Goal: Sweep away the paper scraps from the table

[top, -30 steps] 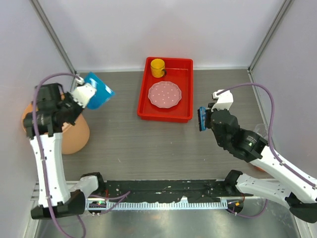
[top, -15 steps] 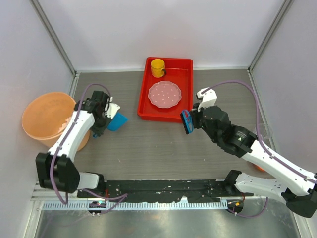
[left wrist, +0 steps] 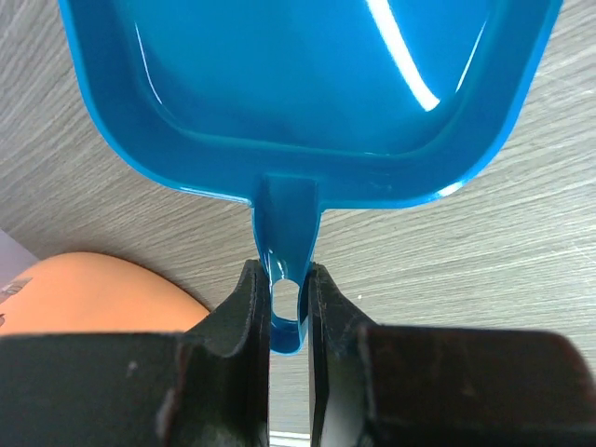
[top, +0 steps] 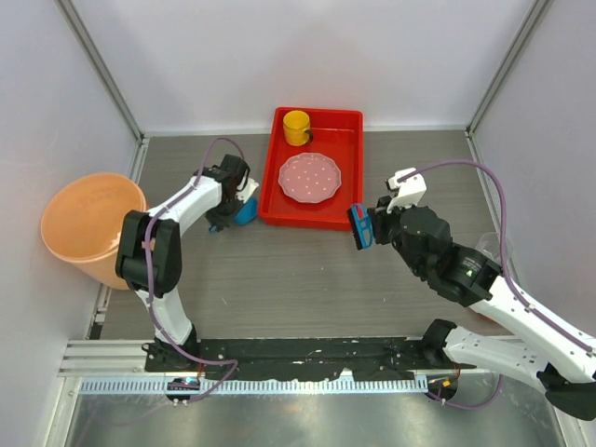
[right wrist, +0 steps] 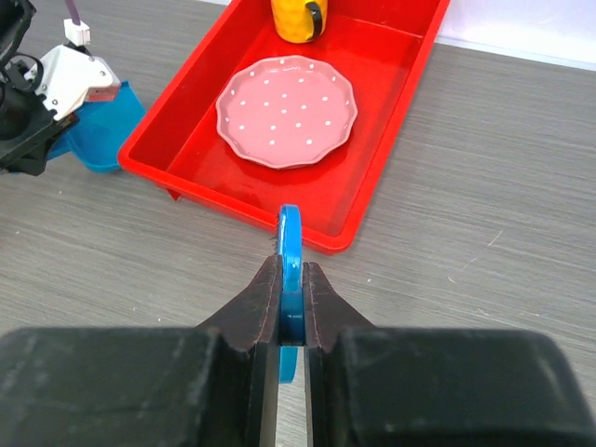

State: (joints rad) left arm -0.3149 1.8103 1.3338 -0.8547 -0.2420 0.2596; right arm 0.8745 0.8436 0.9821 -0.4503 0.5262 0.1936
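Grey surface (top: 279, 289) shows no scraps; your left hand (left wrist: 289, 279) clamps the dustpan (left wrist: 307, 84) by its handle, your right hand (right wrist: 291, 270) pinches the brush (right wrist: 290, 228). Sweeping looks done; next, set the 2 tools down.

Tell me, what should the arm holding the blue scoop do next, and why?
Probably open the left gripper and let go of the blue dustpan. It looks empty, it sits down on the table beside the red tray, and I see no paper scraps left on the table.
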